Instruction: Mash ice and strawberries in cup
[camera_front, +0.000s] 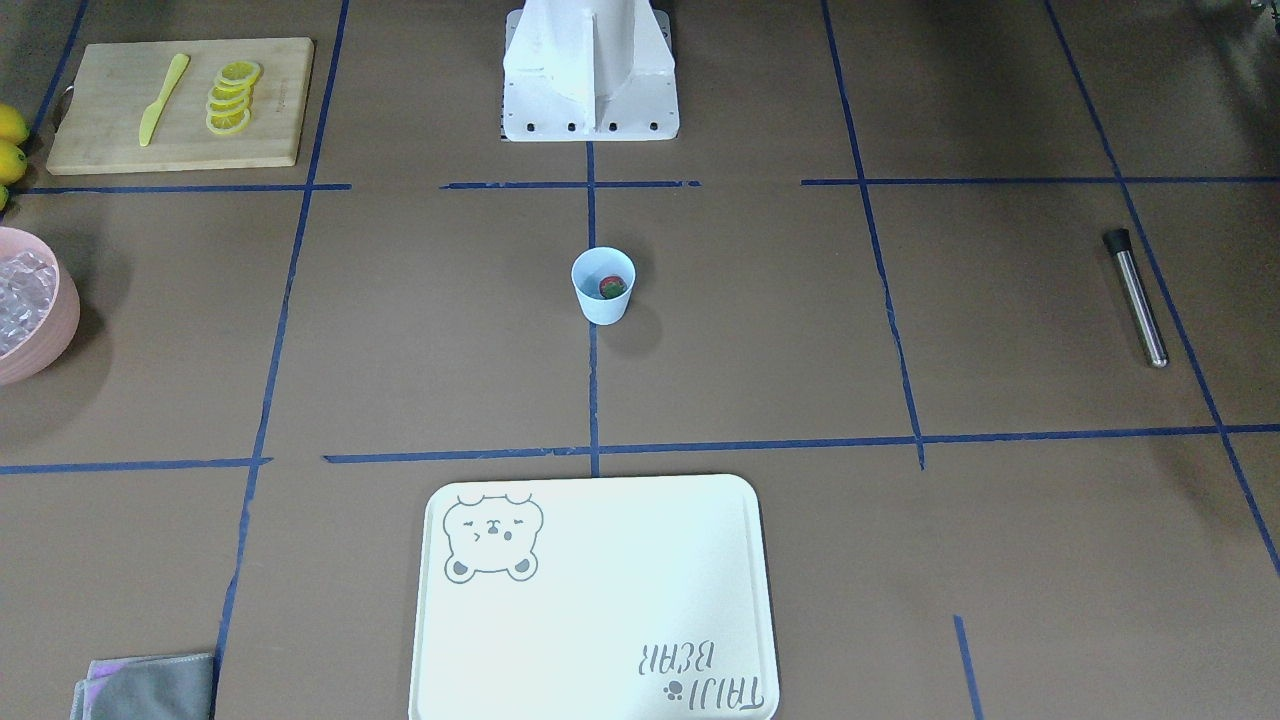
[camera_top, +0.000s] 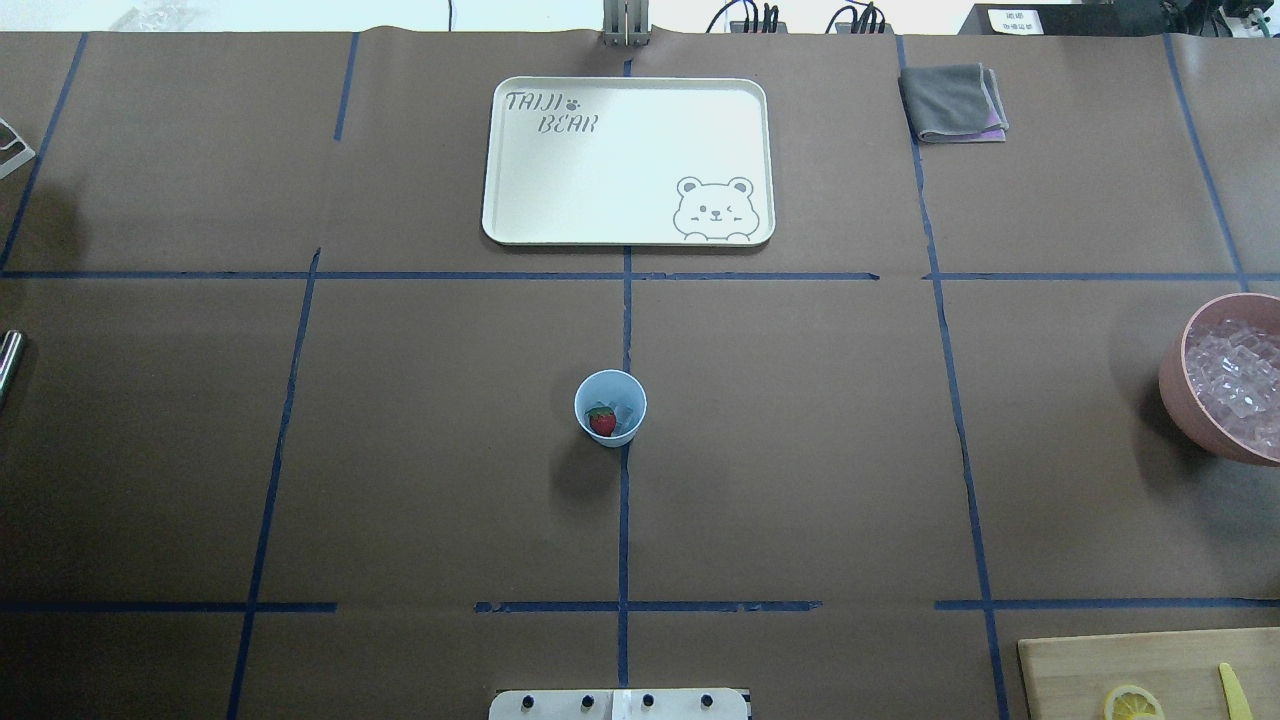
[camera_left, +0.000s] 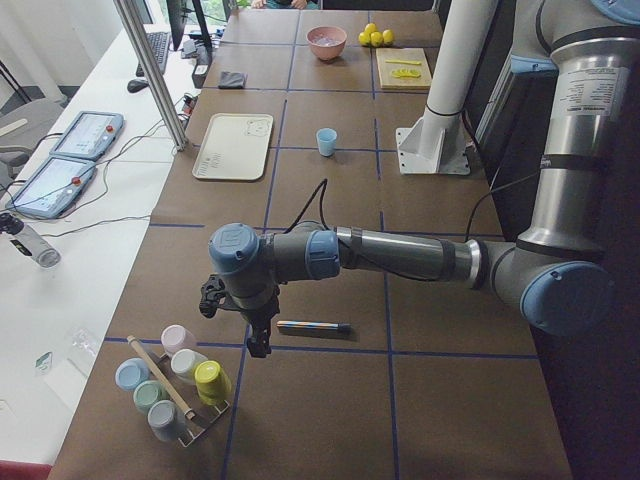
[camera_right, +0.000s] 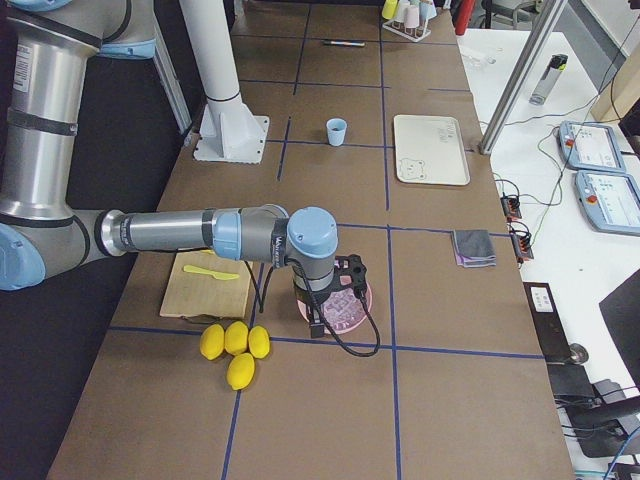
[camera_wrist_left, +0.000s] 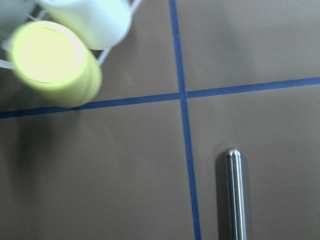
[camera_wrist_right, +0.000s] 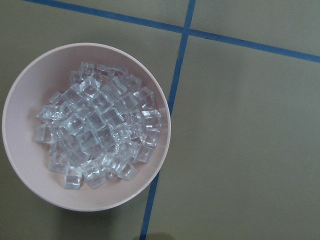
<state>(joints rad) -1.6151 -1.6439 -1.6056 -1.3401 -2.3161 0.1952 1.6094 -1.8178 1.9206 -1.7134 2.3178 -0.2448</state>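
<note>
Step in hand: judged from the layout, fetching the masher; nothing is held over the cup yet.
Cup: the small pale blue tapered plastic cup (camera_top: 611, 407) stands upright at the middle of the tabletop, on the central blue tape line.
Contents: the tiny red strawberry with a green top (camera_top: 602, 421) lies inside the cup, and the clear ice cube (camera_top: 626, 411) appears to lie just beside it.
Masher: the slim steel rod with a black head (camera_front: 1137, 298) lies flat near the tabletop's end on the robot's left, well apart from the cup.
Left gripper: the left gripper (camera_left: 260, 348) hangs above the tabletop just beside the rod; I cannot tell whether its fingers are apart or together.
Right gripper: the right gripper (camera_right: 318, 325) hangs over the large pink bowl of ice cubes (camera_wrist_right: 100, 202) near the opposite end; how its fingers stand cannot be told either.
Alignment: in the left wrist view only the rod's rounded steel end shows, low and off to one side, so the wrist should centre over the shaft first.
Grasp: set the fingers across the rod's length, towards the steel end, leaving the black head free to press.
Risk: a round rod can roll away from a one-sided touch, and the rack of pastel cups (camera_left: 175, 385) stands near.
Later care: the light cup may tip, so press straight down.
</note>
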